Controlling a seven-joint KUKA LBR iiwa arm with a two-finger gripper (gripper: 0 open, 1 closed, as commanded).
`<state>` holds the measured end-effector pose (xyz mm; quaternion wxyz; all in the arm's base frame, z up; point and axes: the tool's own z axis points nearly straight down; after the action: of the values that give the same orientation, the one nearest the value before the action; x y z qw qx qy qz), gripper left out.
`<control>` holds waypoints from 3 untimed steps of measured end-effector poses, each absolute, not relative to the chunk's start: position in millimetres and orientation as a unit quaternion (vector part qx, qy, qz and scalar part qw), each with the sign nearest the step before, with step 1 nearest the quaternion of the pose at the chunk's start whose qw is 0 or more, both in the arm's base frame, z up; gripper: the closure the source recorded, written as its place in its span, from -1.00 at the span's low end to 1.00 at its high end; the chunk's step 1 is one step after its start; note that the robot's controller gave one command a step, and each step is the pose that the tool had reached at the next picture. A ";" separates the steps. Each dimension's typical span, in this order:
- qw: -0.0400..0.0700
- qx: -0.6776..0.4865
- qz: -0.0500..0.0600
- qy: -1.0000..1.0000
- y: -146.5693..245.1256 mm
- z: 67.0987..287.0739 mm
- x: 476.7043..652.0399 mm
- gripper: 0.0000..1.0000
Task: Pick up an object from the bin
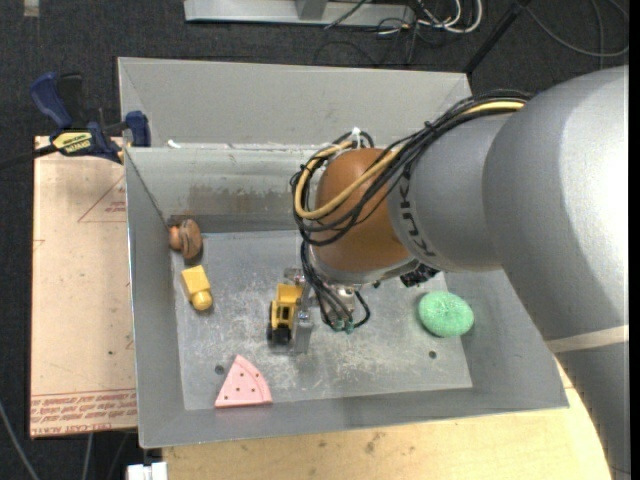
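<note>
My gripper hangs low over the middle of the bin floor, mostly hidden under the arm's orange cover. Its tip is right beside a small yellow and black toy vehicle, which lies just to its left and looks to be touching it. Whether the toy is gripped I cannot tell. A pink wedge with dots lies nearer the front edge, to the lower left of the gripper.
A yellow block and a brown rounded thing sit by the left wall. A green fuzzy ball lies at the right. The arm and its cables cover the bin's back right.
</note>
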<state>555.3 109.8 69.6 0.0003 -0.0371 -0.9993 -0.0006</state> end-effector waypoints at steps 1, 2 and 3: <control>0.000 -0.037 -0.001 -0.999 109.8 69.6 555.3 1.00; 0.003 -0.037 0.000 -0.999 109.5 73.6 553.7 1.00; 0.004 -0.037 0.000 -0.999 109.4 94.6 552.5 1.00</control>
<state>552.5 109.4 94.6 0.0044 -0.0374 -0.9993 0.0002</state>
